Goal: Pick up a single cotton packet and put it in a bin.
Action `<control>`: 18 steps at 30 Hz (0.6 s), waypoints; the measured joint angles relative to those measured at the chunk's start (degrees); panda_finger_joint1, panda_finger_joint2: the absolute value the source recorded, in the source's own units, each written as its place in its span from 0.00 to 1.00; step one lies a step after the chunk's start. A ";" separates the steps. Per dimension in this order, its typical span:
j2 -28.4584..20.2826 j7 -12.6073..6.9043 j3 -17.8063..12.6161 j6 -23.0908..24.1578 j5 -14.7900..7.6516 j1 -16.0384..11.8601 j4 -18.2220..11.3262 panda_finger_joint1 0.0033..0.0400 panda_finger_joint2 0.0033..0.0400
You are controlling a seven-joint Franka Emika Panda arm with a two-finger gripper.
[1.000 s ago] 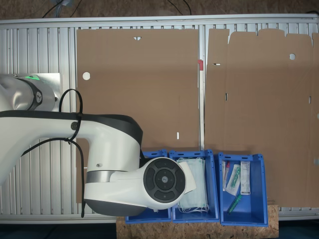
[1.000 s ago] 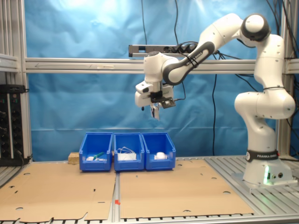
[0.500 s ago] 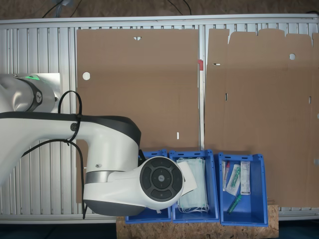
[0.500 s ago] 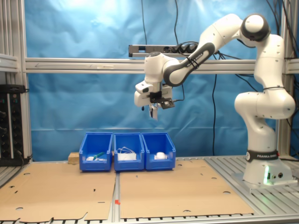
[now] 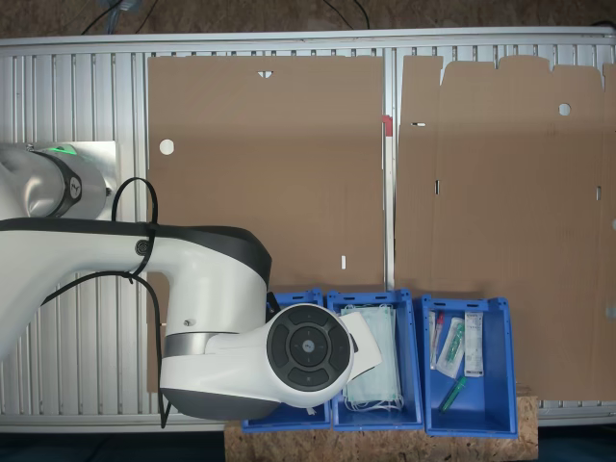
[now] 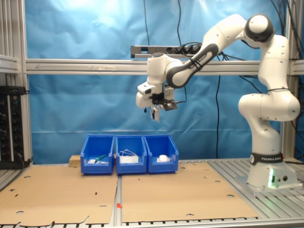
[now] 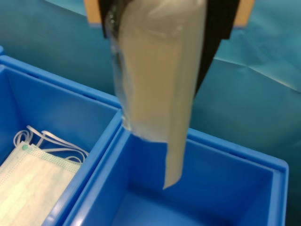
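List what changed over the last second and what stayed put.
The gripper, shut on the cotton packet, drifted slightly toward the second exterior view's left, high above the blue bins. Nothing was released. The bins and the face masks stayed as they were.

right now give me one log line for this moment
pincer: shut on cotton packet | height: well above blue bins | packet: hanging down, over bin beside face masks bin | release: not yet

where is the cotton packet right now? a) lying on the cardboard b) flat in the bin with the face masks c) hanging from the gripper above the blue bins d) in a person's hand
c: the cotton packet hangs pinched in the gripper, held high over the row of blue bins in the second exterior view.
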 joint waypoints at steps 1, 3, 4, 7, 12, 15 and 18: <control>0.00 -0.10 -0.04 0.06 -0.01 0.00 0.00 0.06 0.06; 0.00 -0.36 -0.10 0.15 -0.03 0.00 0.00 0.06 0.06; 0.00 -0.50 -0.13 0.19 -0.04 0.00 0.00 0.06 0.06; 0.00 -0.79 -0.18 0.27 -0.06 0.00 0.00 0.06 0.06; 0.00 -1.08 -0.21 0.34 -0.09 0.01 0.00 0.06 0.06; 0.00 -1.24 -0.22 0.36 -0.11 0.01 0.00 0.06 0.06; 0.00 -1.68 -0.22 0.38 -0.12 0.01 0.00 0.06 0.06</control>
